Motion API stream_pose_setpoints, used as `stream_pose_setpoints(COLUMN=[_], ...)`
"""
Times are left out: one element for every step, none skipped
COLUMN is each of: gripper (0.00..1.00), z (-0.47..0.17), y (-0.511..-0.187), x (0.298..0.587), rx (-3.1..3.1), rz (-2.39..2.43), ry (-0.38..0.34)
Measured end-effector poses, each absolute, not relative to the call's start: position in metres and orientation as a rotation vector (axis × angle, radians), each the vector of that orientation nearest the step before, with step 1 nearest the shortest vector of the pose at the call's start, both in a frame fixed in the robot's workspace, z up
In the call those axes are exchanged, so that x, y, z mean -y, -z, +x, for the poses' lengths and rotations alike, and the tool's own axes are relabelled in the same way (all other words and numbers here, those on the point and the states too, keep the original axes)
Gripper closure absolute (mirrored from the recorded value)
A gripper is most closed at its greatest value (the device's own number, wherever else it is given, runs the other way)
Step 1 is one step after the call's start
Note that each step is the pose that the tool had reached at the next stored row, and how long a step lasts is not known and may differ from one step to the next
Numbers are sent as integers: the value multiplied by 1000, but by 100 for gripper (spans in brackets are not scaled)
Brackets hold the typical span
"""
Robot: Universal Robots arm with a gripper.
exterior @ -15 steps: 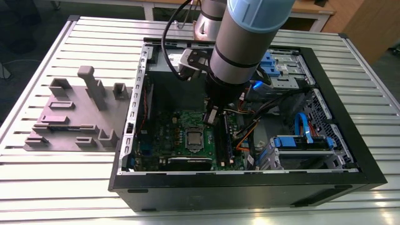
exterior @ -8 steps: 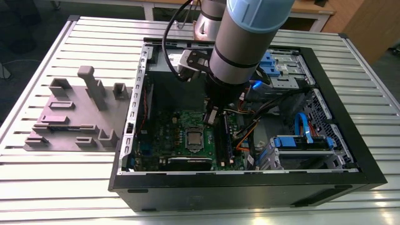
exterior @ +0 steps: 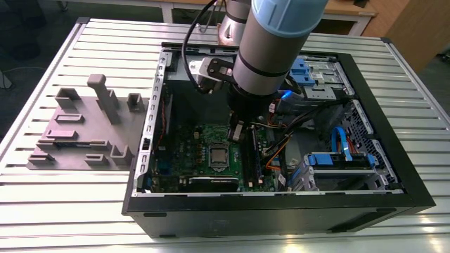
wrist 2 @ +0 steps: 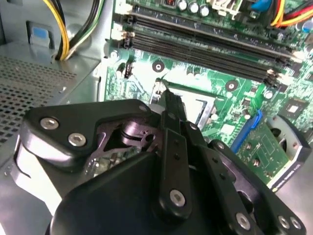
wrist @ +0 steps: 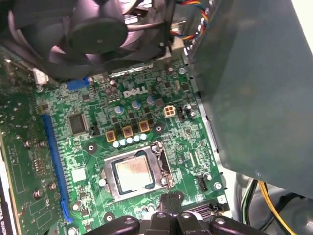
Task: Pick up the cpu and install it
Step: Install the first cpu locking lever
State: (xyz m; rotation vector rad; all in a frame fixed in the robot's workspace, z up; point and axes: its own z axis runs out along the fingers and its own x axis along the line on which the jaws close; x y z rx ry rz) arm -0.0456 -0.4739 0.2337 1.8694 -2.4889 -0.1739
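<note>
An open black computer case point(exterior: 393, 203) lies on a slatted metal table point(exterior: 63, 200), which fills most of the exterior view, and a mauve-grey plastic tray point(exterior: 77, 132) with raised blocks sits at the left of the frame, just beside the case. Inside the case a green motherboard point(exterior: 189, 150) occupies the lower centre (blue drive brackets point(exterior: 338, 158) stand to its right). In the first wrist view a dark fan point(wrist: 93, 34) sits at the upper left above the board, and a long blue slot point(wrist: 54, 161) runs down the left side.
</note>
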Motion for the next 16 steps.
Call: stream_pose_setpoints(gripper=[90,90,90,90,90,90,90,90,90,90,90,90,90,90,90,90], z=[-46,-46,-46,-46,-46,-46,-46,-46,-46,-46,-46,-46,-45,-45,-45,-46], y=[-234,-233,-233,-233,-233,-233,-233,-233,-233,-233,-233,-233,-233,-233,-233,-233], x=[474,474,474,474,474,474,474,474,474,474,474,475,475,475,475,475], rx=[2479,2469,2459,2453,2450,2449,2448,2448,2447,2445,2441,2433,2423,2412,2402,2392], rz=[1883,1896,1907,1915,1919,1920,1921,1922,1923,1925,1930,1940,1954,1969,1983,1996], ry=[174,174,174,173,173,173,174,174,173,173,173,172,170,168,166,164])
